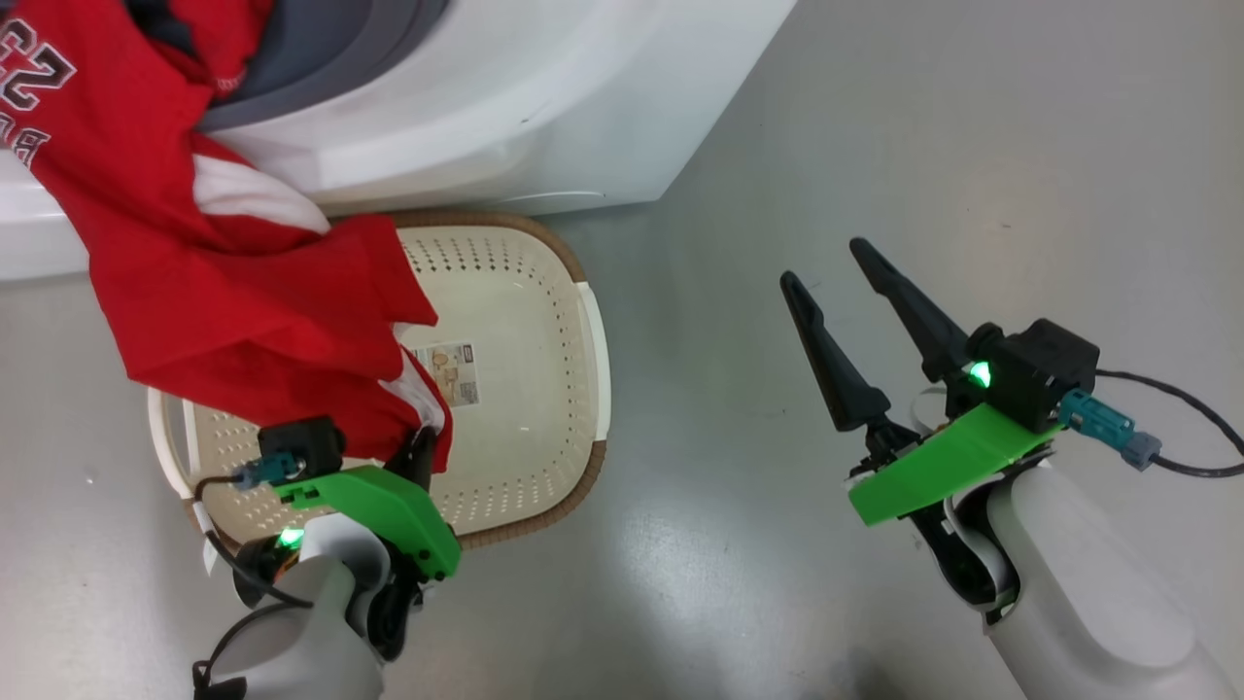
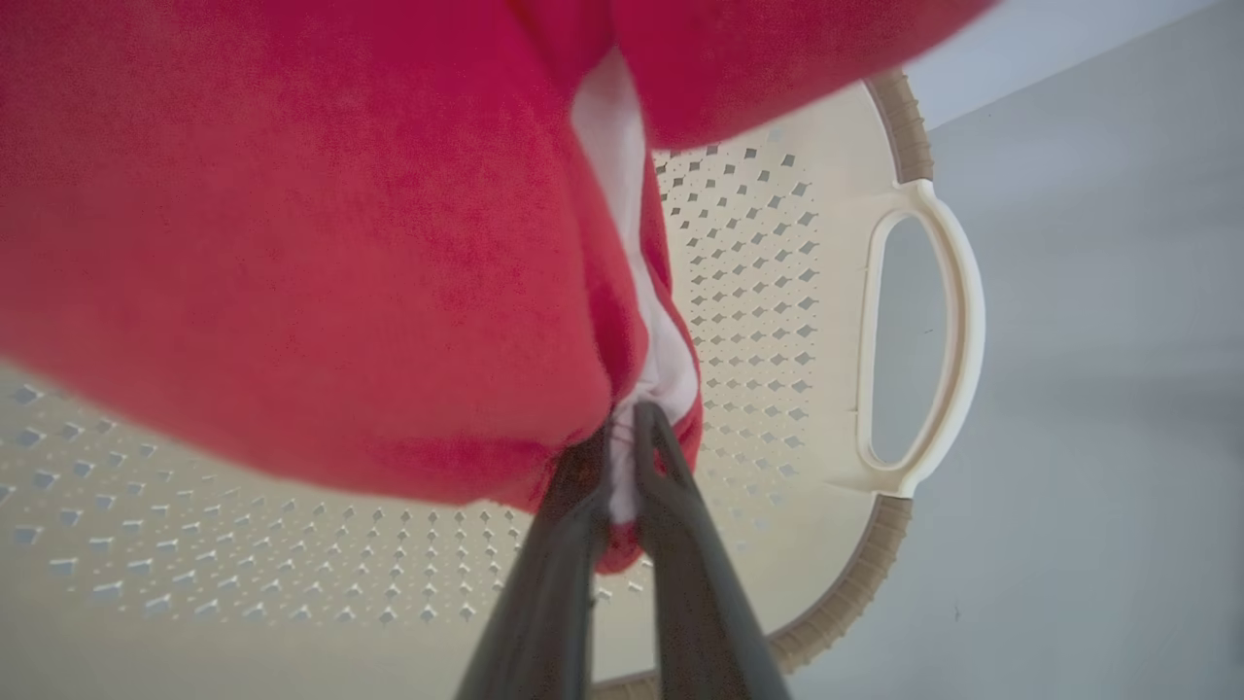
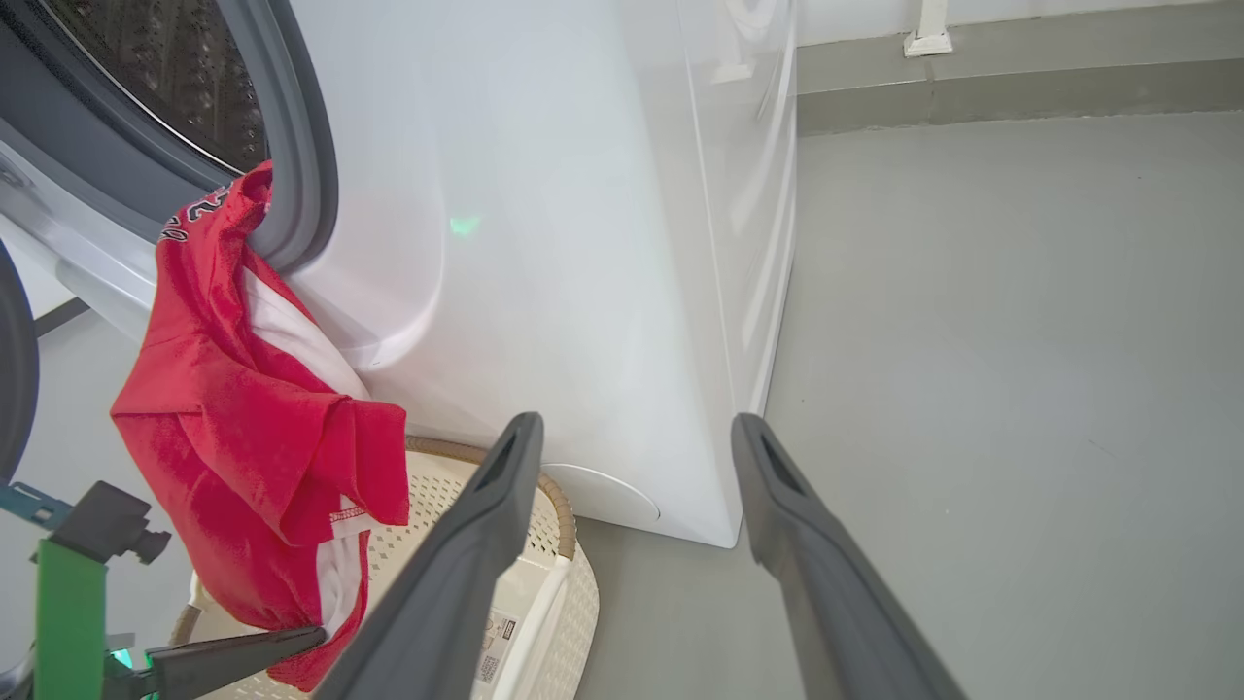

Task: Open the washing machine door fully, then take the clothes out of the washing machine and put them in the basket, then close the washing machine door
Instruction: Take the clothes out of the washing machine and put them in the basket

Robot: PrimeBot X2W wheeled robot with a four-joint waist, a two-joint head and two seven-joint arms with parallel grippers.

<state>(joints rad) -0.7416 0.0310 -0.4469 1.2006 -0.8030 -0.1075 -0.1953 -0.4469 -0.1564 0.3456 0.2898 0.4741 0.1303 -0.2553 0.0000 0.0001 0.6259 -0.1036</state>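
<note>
A red garment with white panels and dark lettering [image 1: 224, 292] is gripped by the left gripper [image 1: 420, 449]; its two dark fingers are pressed together on a white-and-red fold at the cloth's lower end. The cloth is stretched from the mouth of the washing machine [image 1: 505, 97], at the far left, down to the near left, where its lower part is hung over the basket [image 1: 595, 321]. Its upper end is draped across the grey rubber ring [image 3: 313, 175] in front of the steel drum [image 3: 165, 68], so it is not yet fully out. Whether one piece or two are bunched here cannot be told.

The right gripper [image 1: 821, 261] is held over bare grey floor [image 1: 923, 126] to the right of the basket, its fingers spread wide apart, with nothing between them.

The cream basket is set on the floor against the foot of the machine. Its perforated bottom and paper label [image 1: 452, 374] are exposed on the right, so little or nothing is judged to have been dropped in.

The door step is judged done: the opening is unobstructed, and a dark curved edge [image 3: 12, 369] at the left of the right wrist view is probably the door's rim. The garment is yet to be pulled free and released into the basket, the drum checked for more, and the door closed.
</note>
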